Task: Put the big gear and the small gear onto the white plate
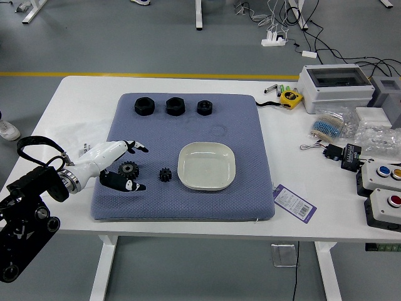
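Had left hand (pixel 94 164) reaching in over the blue-grey mat (pixel 241 204), fingers parted, gripping nothing. Saw big gear (pixel 128 169) on the mat, between the fingers and thumb; couldn't tell if touching. Spotted small gear (pixel 165 175) also on the mat, between big gear and white plate (pixel 207 166), just beside the plate's left edge, off it. Logged three black nuts (pixel 175 106) in a row along the mat's far side, plus yellow tape measure (pixel 290 98) beyond its far right corner.
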Controlling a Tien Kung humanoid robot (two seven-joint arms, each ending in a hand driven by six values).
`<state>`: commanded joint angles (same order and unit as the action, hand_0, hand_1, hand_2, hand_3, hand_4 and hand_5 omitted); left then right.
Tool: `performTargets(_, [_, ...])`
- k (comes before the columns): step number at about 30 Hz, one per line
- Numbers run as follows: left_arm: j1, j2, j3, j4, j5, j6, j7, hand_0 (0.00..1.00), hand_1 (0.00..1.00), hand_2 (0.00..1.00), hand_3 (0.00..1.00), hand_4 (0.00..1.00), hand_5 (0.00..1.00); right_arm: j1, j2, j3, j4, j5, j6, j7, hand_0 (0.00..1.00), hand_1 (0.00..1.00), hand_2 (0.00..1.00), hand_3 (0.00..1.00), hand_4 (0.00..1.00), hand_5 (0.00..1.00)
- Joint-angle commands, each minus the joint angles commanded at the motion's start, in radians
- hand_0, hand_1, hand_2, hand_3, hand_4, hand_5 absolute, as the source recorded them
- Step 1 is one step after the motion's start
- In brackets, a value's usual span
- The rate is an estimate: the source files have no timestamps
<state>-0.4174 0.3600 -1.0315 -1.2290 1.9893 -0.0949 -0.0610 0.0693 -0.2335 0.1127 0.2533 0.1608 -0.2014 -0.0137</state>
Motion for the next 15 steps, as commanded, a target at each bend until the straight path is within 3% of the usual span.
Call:
performTargets(7, [-0.042,-0.013,0.04,0.077,0.007,0.011,0.001,0.787,0.809,0.917,0.812,0.998,0.251,-0.001,0.001,0.005,0.0,-0.01,-0.001,-0.004,0.69,0.663,0.746,0.613,0.822,0.734])
performTargets(8, [-0.045,-0.014,0.042,0.083,0.008,0.012,0.001,0.766,0.755,0.829,0.806,0.998,0.196,-0.002,0.001,0.005,0.0,-0.01,-0.001,-0.004,0.69,0.662,0.746,0.612,0.823,0.732])
performTargets(13, [-0.073,-0.033,0.048,0.143,0.028,0.016,0.018,0.766,0.755,0.829,0.806,0.998,0.196,0.001,0.0,0.003,0.002,-0.007,-0.001,-0.005,0.69,0.662,0.746,0.612,0.823,0.732])
performTargets(15, [-0.081,-0.036,0.051,0.157,0.036,0.016,0.022,0.743,0.702,0.782,0.803,0.964,0.15,0.002,-0.001,0.001,0.002,-0.003,-0.001,-0.004,0.69,0.663,0.746,0.612,0.821,0.732])
